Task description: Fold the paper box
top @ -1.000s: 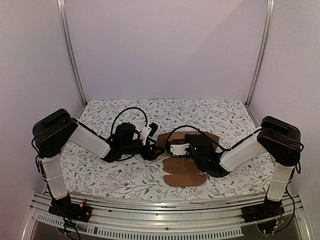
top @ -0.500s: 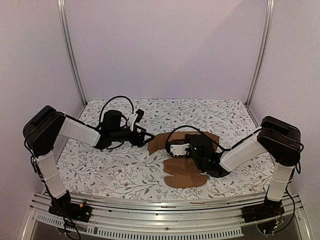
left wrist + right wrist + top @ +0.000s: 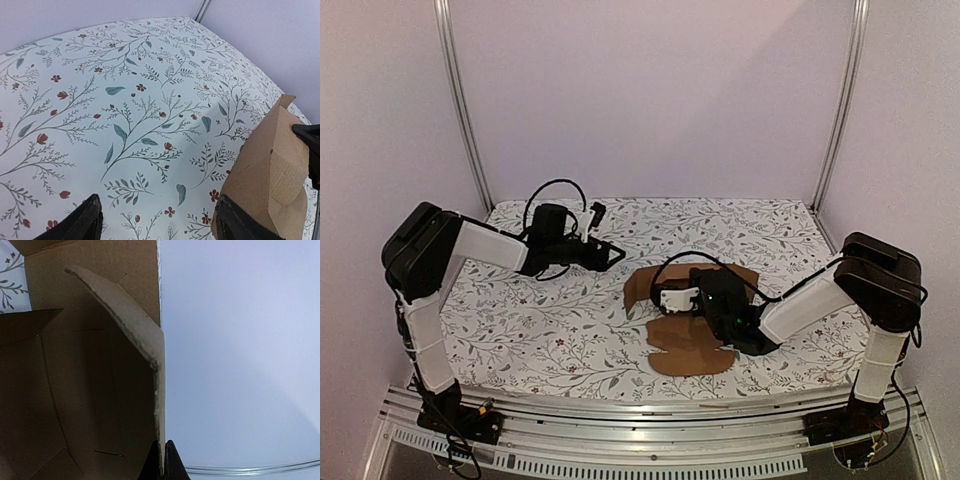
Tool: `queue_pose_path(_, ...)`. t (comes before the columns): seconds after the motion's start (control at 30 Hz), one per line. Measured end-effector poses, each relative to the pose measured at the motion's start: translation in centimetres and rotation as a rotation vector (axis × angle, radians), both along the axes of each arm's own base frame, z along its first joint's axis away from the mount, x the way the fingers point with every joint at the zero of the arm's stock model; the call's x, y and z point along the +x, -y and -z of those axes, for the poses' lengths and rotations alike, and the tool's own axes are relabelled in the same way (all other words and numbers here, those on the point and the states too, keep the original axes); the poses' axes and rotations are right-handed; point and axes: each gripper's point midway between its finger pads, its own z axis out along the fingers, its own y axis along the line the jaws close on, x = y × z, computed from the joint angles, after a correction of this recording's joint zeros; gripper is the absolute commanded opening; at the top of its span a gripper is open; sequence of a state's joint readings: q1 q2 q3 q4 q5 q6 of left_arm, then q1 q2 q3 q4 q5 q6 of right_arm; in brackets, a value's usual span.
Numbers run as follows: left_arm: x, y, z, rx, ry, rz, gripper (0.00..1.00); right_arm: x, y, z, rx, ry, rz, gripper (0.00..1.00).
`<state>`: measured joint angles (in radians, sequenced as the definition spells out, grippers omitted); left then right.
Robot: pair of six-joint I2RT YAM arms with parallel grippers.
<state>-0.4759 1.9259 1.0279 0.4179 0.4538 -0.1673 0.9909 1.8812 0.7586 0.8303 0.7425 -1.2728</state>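
The paper box point(image 3: 692, 348) is brown cardboard lying partly flat on the floral table right of centre, with a panel raised at its left side point(image 3: 640, 285). My right gripper point(image 3: 665, 296) is shut on the thin edge of an upright panel. In the right wrist view its fingertips point(image 3: 162, 462) pinch that edge, with the box's inside point(image 3: 100, 390) to their left. My left gripper point(image 3: 612, 252) hangs open to the back left of the box, apart from it. In the left wrist view it point(image 3: 157, 225) holds nothing, and the box point(image 3: 270, 175) stands at the right.
The floral tablecloth point(image 3: 550, 340) covers the whole table. Pale walls and two metal posts point(image 3: 463, 110) close the back and sides. An aluminium rail point(image 3: 640, 445) runs along the near edge between the arm bases.
My left gripper has pulled away from the box's left edge, up and to the back left, with its jaws wider. The right arm and its grip have not moved.
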Motion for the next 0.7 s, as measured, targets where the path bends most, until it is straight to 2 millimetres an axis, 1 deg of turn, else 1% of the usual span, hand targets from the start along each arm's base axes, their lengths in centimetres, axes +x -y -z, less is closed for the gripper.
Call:
queue_pose_path(0.07, 0.7, 0.7, 1.1, 0.022, -0.018, 0.004, 0.77, -0.1, -0.1, 0.0, 0.0, 0.0, -0.002, 0.0)
queue_pose_path(0.13, 0.4, 1.7, 2.4, 0.043, -0.033, 0.034, 0.78, -0.2, -0.2, 0.0, -0.002, 0.001, -0.006, 0.0)
queue_pose_path(0.23, -1.9, 3.6, 3.5, 0.056, -0.037, 0.135, 0.79, -0.3, -0.3, 0.0, -0.007, 0.002, -0.01, 0.0)
queue_pose_path(0.37, -5.2, 6.7, 3.4, 0.06, 0.001, 0.281, 0.78, -0.3, -0.3, 0.0, -0.01, 0.003, -0.012, 0.0)
queue_pose_path(0.43, -6.5, 7.8, 3.4, 0.063, 0.018, 0.338, 0.78, -0.3, -0.3, 0.0, -0.012, 0.003, -0.013, 0.0)
queue_pose_path(0.57, -7.9, 8.8, 3.4, 0.066, 0.034, 0.394, 0.78, -0.3, -0.3, -0.1, -0.014, 0.005, -0.01, 0.0)
queue_pose_path(0.7, -8.8, 8.3, 4.4, 0.076, 0.018, 0.4, 0.79, -0.3, -0.3, -0.1, -0.014, 0.005, -0.01, 0.0)
